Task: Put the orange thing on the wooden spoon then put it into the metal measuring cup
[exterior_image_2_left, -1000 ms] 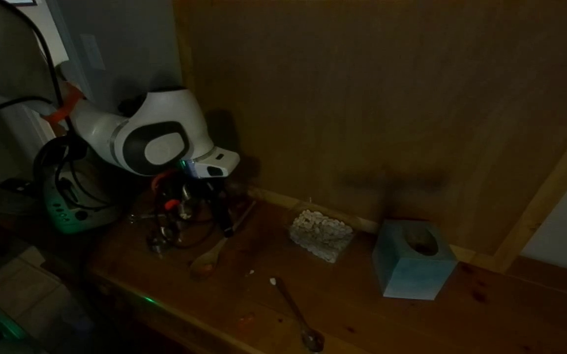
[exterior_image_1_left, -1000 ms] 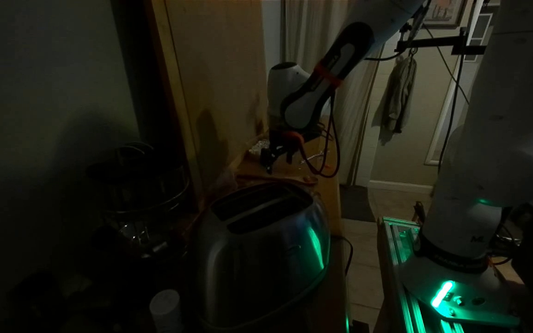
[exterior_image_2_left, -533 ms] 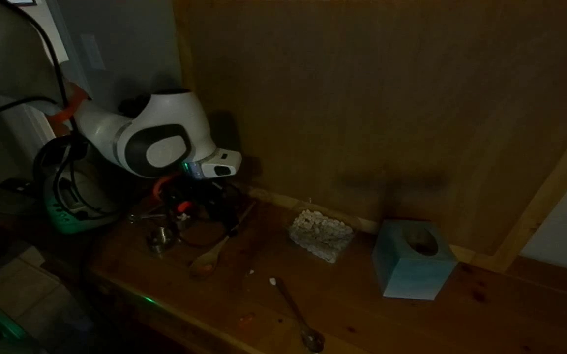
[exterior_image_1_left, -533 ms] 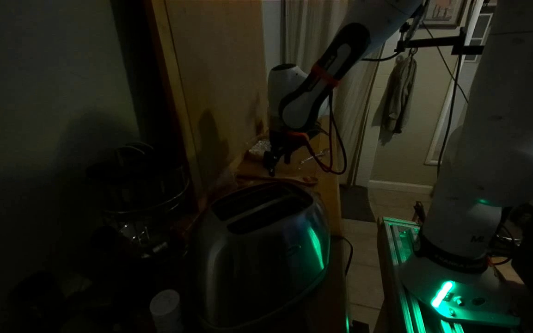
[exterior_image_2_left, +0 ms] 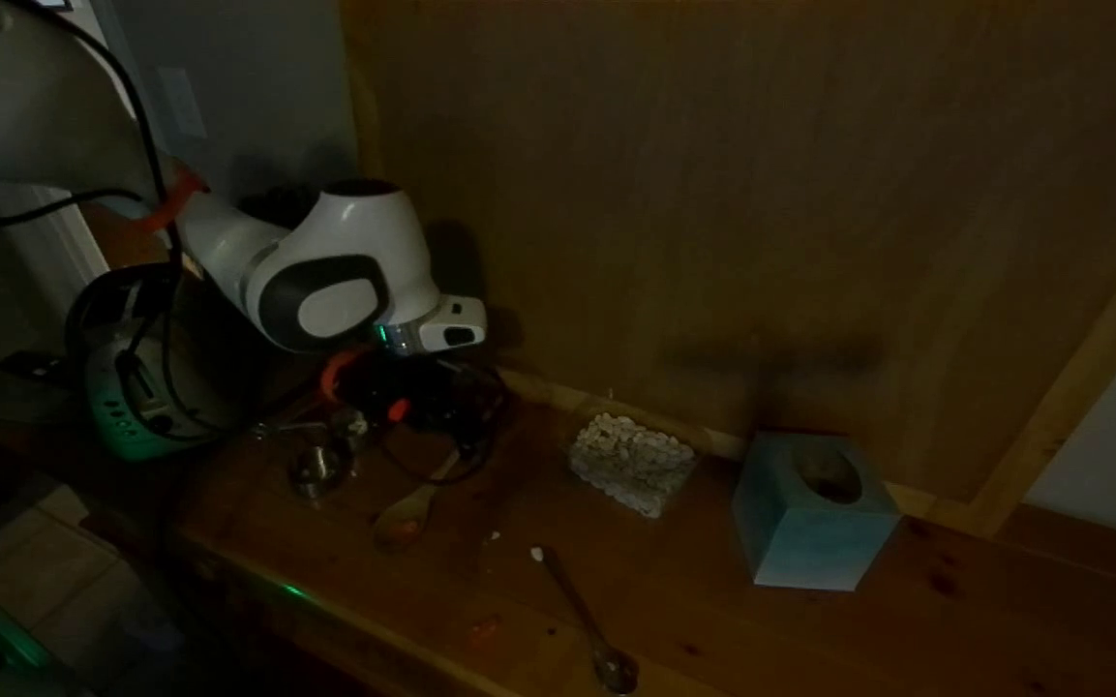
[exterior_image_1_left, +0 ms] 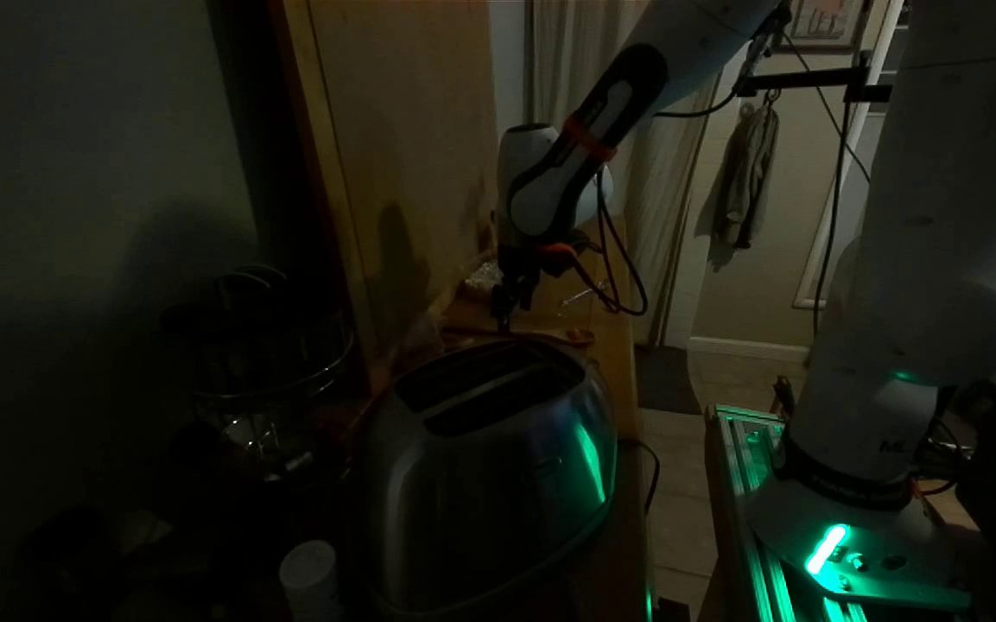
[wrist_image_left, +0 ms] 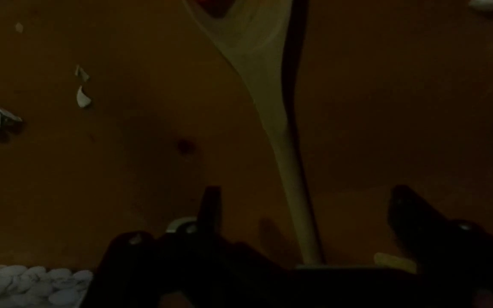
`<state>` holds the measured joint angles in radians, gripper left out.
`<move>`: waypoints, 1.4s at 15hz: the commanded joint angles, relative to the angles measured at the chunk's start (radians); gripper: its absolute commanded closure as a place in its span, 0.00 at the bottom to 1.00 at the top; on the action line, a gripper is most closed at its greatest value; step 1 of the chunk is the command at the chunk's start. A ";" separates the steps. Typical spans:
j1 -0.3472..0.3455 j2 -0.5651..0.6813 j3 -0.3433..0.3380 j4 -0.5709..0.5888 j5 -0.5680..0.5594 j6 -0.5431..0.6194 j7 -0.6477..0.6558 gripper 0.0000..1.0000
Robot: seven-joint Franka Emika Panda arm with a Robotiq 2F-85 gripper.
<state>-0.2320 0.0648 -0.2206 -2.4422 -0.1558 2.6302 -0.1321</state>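
The claw (wrist_image_left: 306, 191) stands spread, the wooden spoon handle (wrist_image_left: 294, 188) showing between its fingers (wrist_image_left: 411, 211).

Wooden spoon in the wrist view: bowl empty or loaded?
Loaded: in an exterior view, an orange thing lies in the bowl of the wooden spoon; the wrist view shows red there.

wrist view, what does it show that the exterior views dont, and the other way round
Only the wrist view: the gap in the open pincer, with the handle of the wooden spoon seen between its fingertips.
Only the exterior views: the white arm, a metal measuring cup, the light blue box and the toaster's slots.
Both: the wooden spoon, the cluster of white pieces and, in the spoon's bowl, the orange thing, cut off at the wrist view's top edge.
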 commanded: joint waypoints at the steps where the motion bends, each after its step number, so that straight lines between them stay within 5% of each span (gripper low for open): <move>1: -0.002 0.052 0.012 0.055 0.067 0.007 -0.101 0.00; 7: -0.007 0.109 0.019 0.102 0.067 0.000 -0.127 0.03; 8: -0.008 0.116 0.021 0.107 0.068 0.001 -0.132 0.26; 10: -0.008 0.128 0.023 0.119 0.061 -0.002 -0.132 0.32; 15: -0.008 0.150 0.027 0.145 0.057 -0.008 -0.131 0.69; 18: -0.009 0.160 0.028 0.154 0.055 -0.005 -0.130 0.74; 21: -0.009 0.166 0.028 0.161 0.053 -0.004 -0.129 0.89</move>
<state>-0.2321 0.2068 -0.2023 -2.3119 -0.1226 2.6300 -0.2368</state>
